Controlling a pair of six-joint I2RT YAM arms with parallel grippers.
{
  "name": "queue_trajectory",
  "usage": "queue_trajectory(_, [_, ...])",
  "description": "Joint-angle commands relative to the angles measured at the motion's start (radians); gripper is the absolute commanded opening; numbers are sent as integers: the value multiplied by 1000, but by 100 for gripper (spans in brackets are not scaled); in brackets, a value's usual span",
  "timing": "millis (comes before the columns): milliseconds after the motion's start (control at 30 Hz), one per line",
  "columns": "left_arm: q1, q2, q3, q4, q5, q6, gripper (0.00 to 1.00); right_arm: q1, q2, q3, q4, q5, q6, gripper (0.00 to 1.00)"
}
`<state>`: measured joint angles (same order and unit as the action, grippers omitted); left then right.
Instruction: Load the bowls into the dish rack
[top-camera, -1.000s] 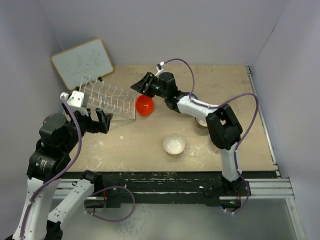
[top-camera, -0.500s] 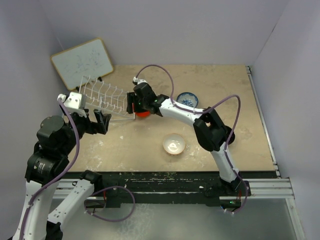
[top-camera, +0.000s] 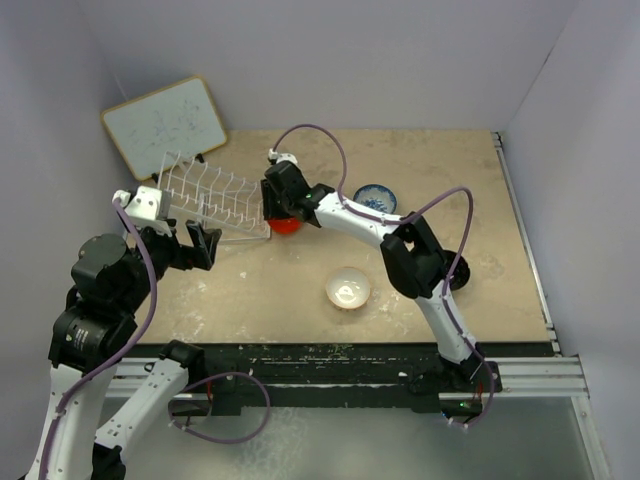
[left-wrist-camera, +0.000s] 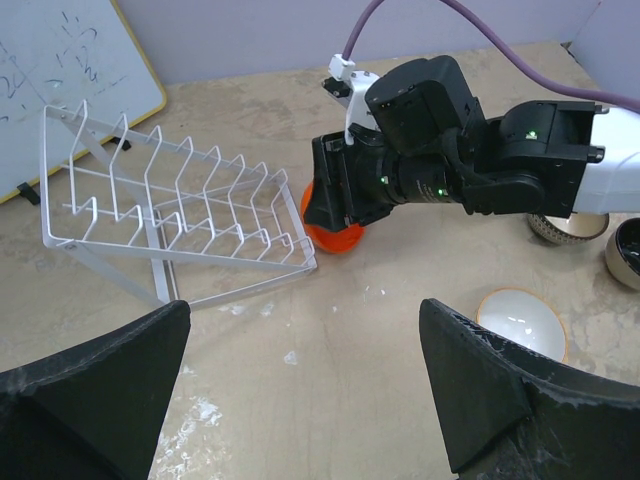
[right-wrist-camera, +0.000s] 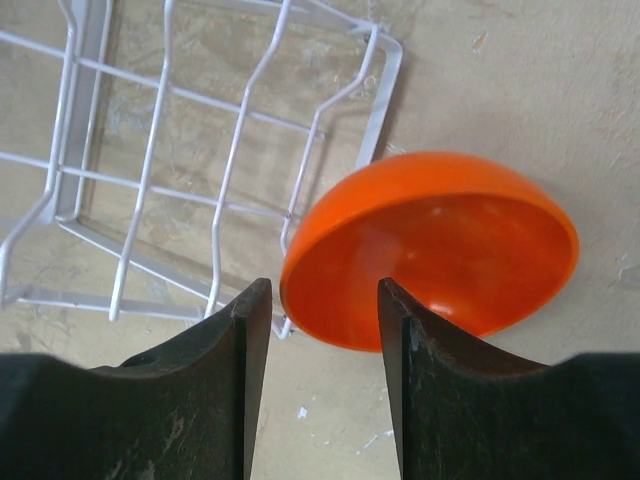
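Note:
The orange-red bowl (top-camera: 291, 227) stands tilted against the right end of the wire dish rack (top-camera: 213, 196), its inside facing my right wrist camera (right-wrist-camera: 450, 250). My right gripper (top-camera: 277, 207) is open right at it (right-wrist-camera: 322, 345): the left finger is outside the bowl's rim and the right finger is in front of its inside. The rack (left-wrist-camera: 180, 200) holds no bowls. My left gripper (top-camera: 196, 246) is open and empty over bare table, near the rack's front corner (left-wrist-camera: 300, 390). A white-inside bowl (top-camera: 348, 290), a blue-and-white bowl (top-camera: 376, 197) and a black bowl (top-camera: 458, 272) sit on the table.
A wood-framed whiteboard (top-camera: 165, 122) leans behind the rack at the back left. My right arm stretches across the table's middle, in front of the blue-and-white bowl and partly over the black one. Grey walls close in the left, back and right sides.
My right gripper has turned and come down onto the orange-red bowl at the rack's end, uncovering the blue-and-white bowl. The left arm has barely shifted.

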<state>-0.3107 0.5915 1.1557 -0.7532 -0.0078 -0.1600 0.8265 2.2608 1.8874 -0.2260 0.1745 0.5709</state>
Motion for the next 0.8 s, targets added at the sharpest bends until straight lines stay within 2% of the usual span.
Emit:
queue_trajectory(0, [-4, -5, 24, 15, -3, 15, 99, -1, 22, 66, 21, 45, -26, 49])
queue_trajectory(300, [-4, -10, 7, 17, -2, 12, 99, 10, 33, 69, 27, 93, -13, 49])
queue_trajectory(400, [-5, -11, 2, 22, -1, 11, 99, 20, 43, 73, 27, 129, -16, 40])
queue_trajectory(467, [-4, -9, 2, 22, -1, 12, 99, 29, 47, 75, 28, 171, -24, 39])
queue_trajectory(600, [-4, -10, -1, 23, 2, 11, 99, 50, 75, 106, 13, 238, -40, 39])
queue_trajectory(767, [-4, -15, -4, 22, 3, 10, 99, 69, 112, 153, -25, 321, -56, 46])
